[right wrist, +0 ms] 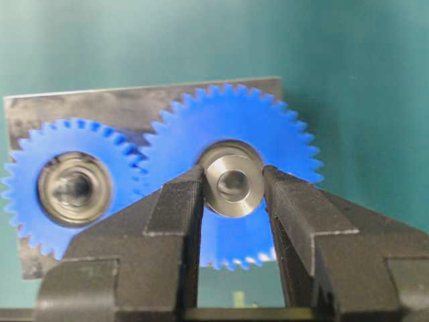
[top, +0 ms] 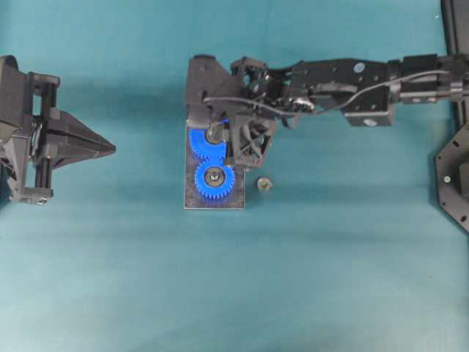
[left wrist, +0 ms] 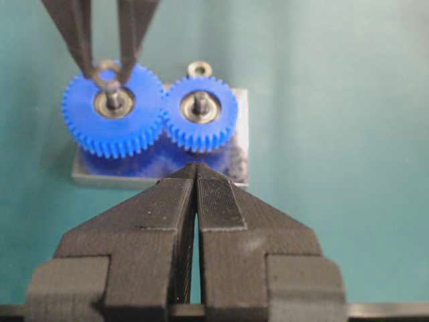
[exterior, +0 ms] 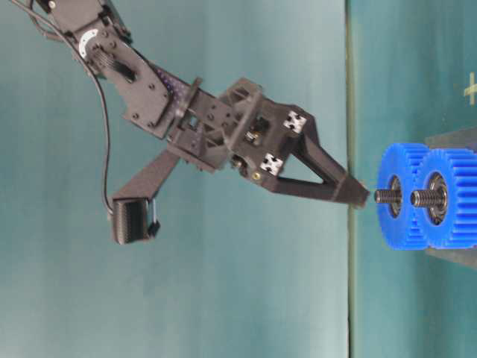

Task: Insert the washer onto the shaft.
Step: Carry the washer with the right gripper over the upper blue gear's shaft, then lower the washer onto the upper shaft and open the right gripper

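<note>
We see the right claw [right wrist: 233,184] clamped on the washer [right wrist: 233,184], held directly over the shaft [left wrist: 112,98] of the larger blue gear [right wrist: 231,168]. Beyond it, the smaller gear [right wrist: 70,188], same plate [right wrist: 100,106]. Left claw [left wrist: 196,194] pinched closed, empty, well back on the surface [top: 330,257].

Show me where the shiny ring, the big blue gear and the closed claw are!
Shiny ring [right wrist: 232,184]: right wrist view, on its flat metal face.
Big blue gear [right wrist: 281,134]: right wrist view, on its blue face near the teeth.
Closed claw [left wrist: 196,176]: left wrist view, where its two tips meet.
</note>
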### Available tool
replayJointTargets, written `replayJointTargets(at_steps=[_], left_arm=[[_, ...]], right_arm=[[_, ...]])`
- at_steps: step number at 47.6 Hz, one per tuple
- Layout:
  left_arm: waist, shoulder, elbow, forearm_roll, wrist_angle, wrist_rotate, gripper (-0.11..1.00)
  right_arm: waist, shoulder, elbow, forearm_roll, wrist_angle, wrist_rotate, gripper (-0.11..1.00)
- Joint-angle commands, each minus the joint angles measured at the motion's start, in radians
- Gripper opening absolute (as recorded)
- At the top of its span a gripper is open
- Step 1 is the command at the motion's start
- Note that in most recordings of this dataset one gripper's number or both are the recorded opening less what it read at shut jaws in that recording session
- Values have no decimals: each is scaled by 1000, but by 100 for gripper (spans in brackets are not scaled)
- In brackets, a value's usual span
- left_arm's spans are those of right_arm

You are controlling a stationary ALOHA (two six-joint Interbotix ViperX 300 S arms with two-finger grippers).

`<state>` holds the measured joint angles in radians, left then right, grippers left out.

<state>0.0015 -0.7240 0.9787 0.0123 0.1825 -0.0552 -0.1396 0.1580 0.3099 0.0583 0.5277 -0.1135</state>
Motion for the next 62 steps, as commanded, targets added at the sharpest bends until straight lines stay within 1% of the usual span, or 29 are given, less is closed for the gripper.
replayJointTargets(at_steps=[1, 25, 62], left_arm=[[2, 0, -11, 3, -5, 0, 0], [2, -8, -8, 3, -5, 0, 0], [2, -9, -2, 3, -8, 0, 0]], right_arm=[[9, -18, -23, 2, -3, -2, 32], [0, 21, -37, 2, -6, -3, 32], [-14, 11, -32, 2, 25, -2, 32]])
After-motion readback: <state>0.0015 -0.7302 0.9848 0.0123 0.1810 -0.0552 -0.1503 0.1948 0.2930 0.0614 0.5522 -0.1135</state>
